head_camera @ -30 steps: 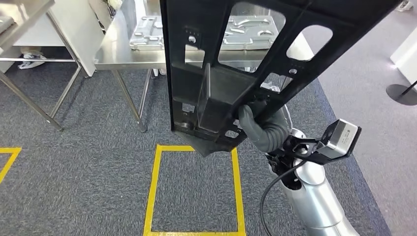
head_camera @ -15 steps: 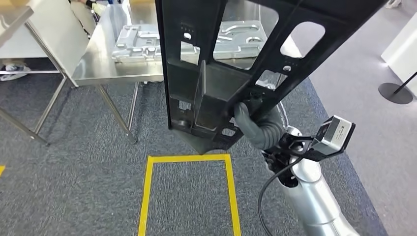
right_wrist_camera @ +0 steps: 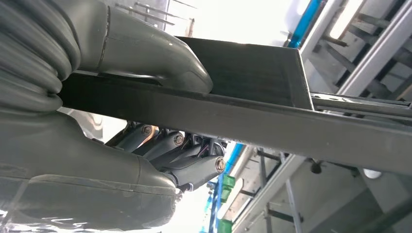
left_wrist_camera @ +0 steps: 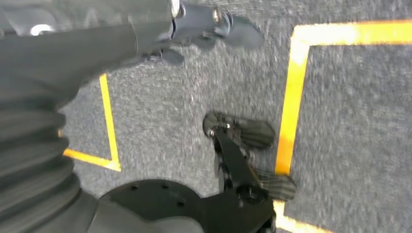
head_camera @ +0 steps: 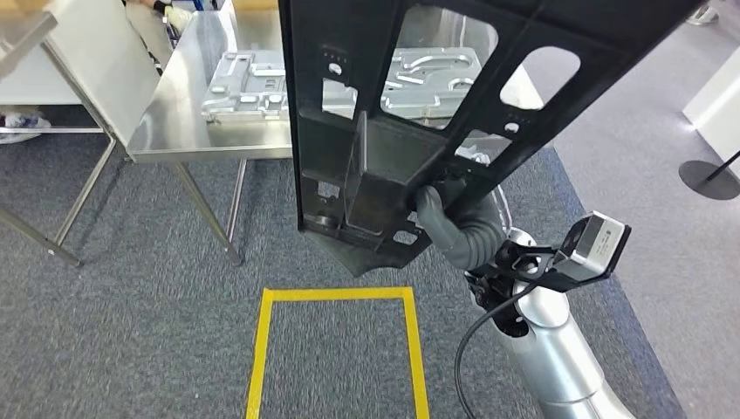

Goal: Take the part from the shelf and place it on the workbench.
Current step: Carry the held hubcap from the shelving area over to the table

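Observation:
A large black frame-like part [head_camera: 375, 131] with cut-outs hangs upright in front of me in the head view. My right hand [head_camera: 454, 223] grips it near its lower edge. In the right wrist view the thumb [right_wrist_camera: 160, 58] presses on one face of the black part [right_wrist_camera: 272, 121] and the darker fingers curl under it. The steel workbench [head_camera: 174, 131] stands beyond the part, partly hidden by it. My left hand [left_wrist_camera: 214, 26] hangs over the carpet, fingers apart and holding nothing.
A silver stamped panel [head_camera: 253, 83] lies on the workbench. A yellow tape square [head_camera: 336, 295] marks the grey carpet below the part. Another steel table [head_camera: 52, 236] stands at the left. A stanchion base [head_camera: 709, 179] is at the far right.
The whole view has shifted: the workbench sits further left and closer, and the yellow square has slid down. The black part stays in my right hand.

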You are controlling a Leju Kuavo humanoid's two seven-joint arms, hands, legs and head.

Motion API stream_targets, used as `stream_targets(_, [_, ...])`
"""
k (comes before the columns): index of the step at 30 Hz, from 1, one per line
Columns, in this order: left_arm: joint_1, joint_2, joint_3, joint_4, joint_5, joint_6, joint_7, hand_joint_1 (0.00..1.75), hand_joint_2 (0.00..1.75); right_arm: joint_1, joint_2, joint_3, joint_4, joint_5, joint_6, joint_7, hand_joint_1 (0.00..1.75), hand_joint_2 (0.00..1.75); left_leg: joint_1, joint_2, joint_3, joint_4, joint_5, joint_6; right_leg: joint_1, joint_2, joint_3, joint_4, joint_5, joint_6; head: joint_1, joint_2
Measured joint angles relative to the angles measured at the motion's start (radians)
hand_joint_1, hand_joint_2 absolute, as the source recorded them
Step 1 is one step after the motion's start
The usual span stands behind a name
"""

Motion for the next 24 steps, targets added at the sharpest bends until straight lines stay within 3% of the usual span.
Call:
stream_targets(3, [-0.001,0.001,0.0,0.0,-0.001,0.0,-0.001,0.0,1.75,0.001,0.0,0.0,-0.001,0.002,-0.005,-0.001,1.75,1.75,0.0,0.002,0.02,0.009,0.0,-0.021,0.001,0.003,0.03,-0.025,-0.01,-0.022,-0.003,0.0])
stream_targets(5, [-0.004,0.002,0.0,0.0,-0.001,0.0,-0.003,0.0,1.75,0.0,0.001,0.0,-0.003,0.003,-0.007,-0.001,1.75,1.75,0.002,0.002,0.002,0.069,0.006,-0.03,-0.003,0.004,0.065,-0.036,-0.019,-0.032,-0.009,0.0])
stream_targets(7, [-0.006,0.003,0.0,0.0,-0.001,-0.001,-0.003,0.0,1.75,0.0,0.001,0.001,-0.004,0.003,-0.008,-0.002,1.75,1.75,0.005,0.002,-0.077,0.184,-0.016,-0.039,-0.004,0.003,0.094,-0.04,-0.039,-0.037,-0.015,0.0])
stream_targets(9, [-0.002,0.003,0.0,0.0,-0.001,-0.001,-0.003,0.0,1.75,0.002,0.001,0.001,-0.004,0.004,-0.008,-0.002,1.75,1.75,0.008,0.002,-0.172,0.271,-0.079,-0.045,-0.004,0.005,0.12,-0.041,-0.065,-0.037,-0.017,0.0])
stream_targets(10, [0.002,0.003,0.0,0.0,-0.001,-0.001,-0.003,0.0,1.75,0.003,0.001,0.001,-0.003,0.004,-0.008,-0.002,1.75,1.75,0.009,0.002,-0.204,0.276,-0.106,-0.046,-0.004,0.006,0.136,-0.041,-0.08,-0.037,-0.019,0.0])
stream_targets(11, [0.005,0.003,0.0,0.0,-0.001,-0.001,-0.003,0.0,1.75,0.003,0.001,0.001,-0.002,0.003,-0.008,-0.002,1.75,1.75,0.009,0.002,-0.222,0.253,-0.112,-0.046,-0.004,0.008,0.155,-0.041,-0.095,-0.035,-0.019,0.0])
stream_targets(12, [0.007,0.003,0.0,0.0,-0.002,-0.001,-0.004,0.0,1.75,0.003,0.001,0.001,0.0,0.002,-0.009,-0.003,1.75,1.75,0.01,0.003,-0.23,0.206,-0.083,-0.043,-0.004,0.008,0.174,-0.042,-0.111,-0.033,-0.02,0.0])
stream_targets(15, [0.016,0.003,0.0,0.0,-0.004,0.001,-0.004,0.0,1.75,0.004,-0.001,0.001,0.006,-0.004,-0.009,-0.004,1.75,1.75,0.004,0.005,-0.225,0.065,0.13,-0.024,-0.002,0.012,0.227,-0.044,-0.162,-0.019,-0.021,0.0])
stream_targets(16, [0.016,0.003,0.0,0.0,-0.005,0.001,-0.004,0.0,1.75,0.005,-0.002,0.001,0.007,-0.005,-0.01,-0.004,1.75,1.75,0.001,0.005,-0.218,0.049,0.166,-0.016,-0.002,0.014,0.241,-0.044,-0.172,-0.012,-0.021,0.0])
stream_targets(17, [0.015,0.003,0.0,0.0,-0.005,0.002,-0.004,0.0,1.75,0.004,-0.003,0.001,0.005,-0.006,-0.01,-0.004,1.75,1.75,-0.003,0.005,-0.208,0.048,0.162,-0.008,-0.002,0.016,0.25,-0.038,-0.173,-0.004,-0.02,0.0])
stream_targets(19, [0.007,0.003,0.0,0.0,-0.006,0.003,-0.004,0.0,1.75,0.001,-0.004,0.0,-0.003,-0.006,-0.01,-0.004,1.75,1.75,-0.002,0.003,-0.181,0.039,0.142,0.007,-0.005,0.015,0.219,0.038,-0.134,0.01,-0.019,0.0])
stream_targets(21, [0.002,0.004,0.0,0.0,-0.007,0.005,-0.003,0.0,1.75,0.001,-0.005,0.0,-0.007,-0.007,-0.01,-0.006,1.75,1.75,-0.001,0.001,-0.148,0.028,0.122,0.018,-0.006,0.013,0.122,0.176,-0.096,0.016,-0.017,0.0])
stream_targets(22, [0.002,0.004,0.0,0.0,-0.007,0.006,-0.002,0.0,1.75,0.003,-0.007,0.0,-0.008,-0.007,-0.01,-0.006,1.75,1.75,-0.001,0.001,-0.131,0.024,0.109,0.021,-0.006,0.012,0.069,0.233,-0.106,0.017,-0.016,0.0])
stream_targets(24, [0.003,0.004,0.0,0.0,-0.006,0.009,0.001,0.0,1.75,0.008,-0.011,0.0,-0.008,-0.006,-0.01,-0.007,1.75,1.75,-0.001,-0.002,-0.092,0.018,0.08,0.024,-0.005,0.012,-0.016,0.281,-0.193,0.018,-0.016,0.0])
